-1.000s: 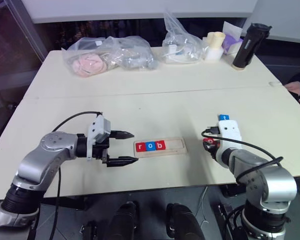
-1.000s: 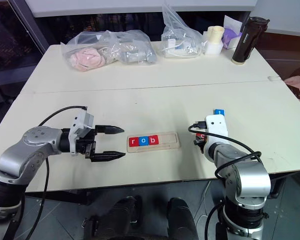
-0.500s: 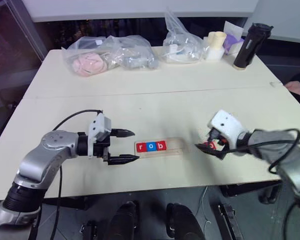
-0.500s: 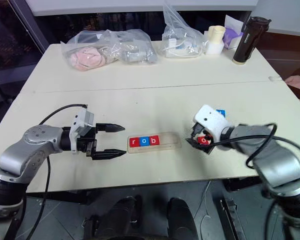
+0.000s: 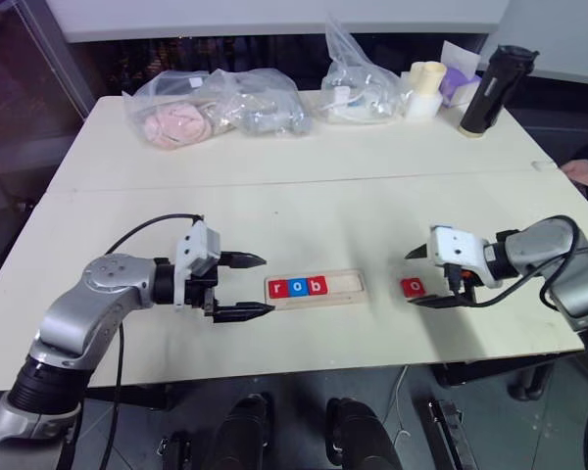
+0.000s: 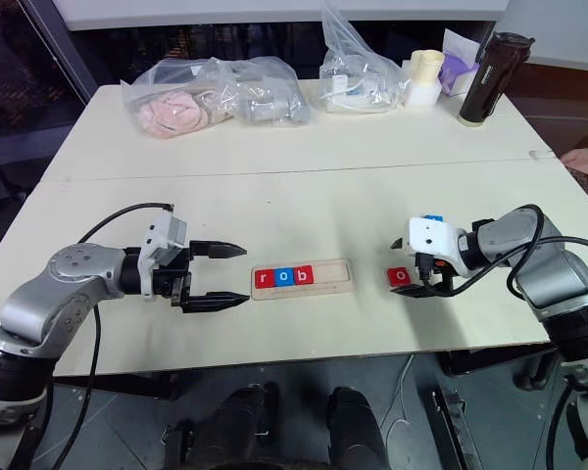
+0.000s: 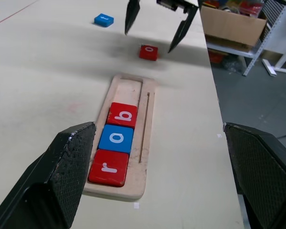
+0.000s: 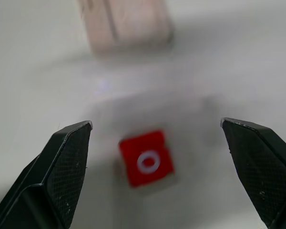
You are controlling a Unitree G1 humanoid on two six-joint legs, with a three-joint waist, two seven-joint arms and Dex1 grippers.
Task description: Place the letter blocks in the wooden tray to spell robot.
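The wooden tray (image 5: 345,286) lies at the table's front middle, holding three letter blocks side by side at its left end: red r (image 5: 277,289), blue o (image 5: 296,288) and red b (image 5: 316,286). Its right part is bare. A red o block (image 5: 413,287) lies flat on the table just right of the tray, between the spread fingers of my open right gripper (image 5: 412,279), which touches nothing. A blue block (image 6: 432,220) sits just behind that gripper. My left gripper (image 5: 267,285) hovers open at the tray's left end, holding nothing.
Clear plastic bags (image 5: 216,106) with odds and ends, a stack of cups (image 5: 421,90) and a black bottle (image 5: 487,90) line the table's far edge. A person's hand (image 5: 574,172) rests at the right edge. The near table edge is close to the tray.
My right gripper was shut on the red o block, then rolled over and opened. The block now lies on the table between its fingers. The left arm stayed still.
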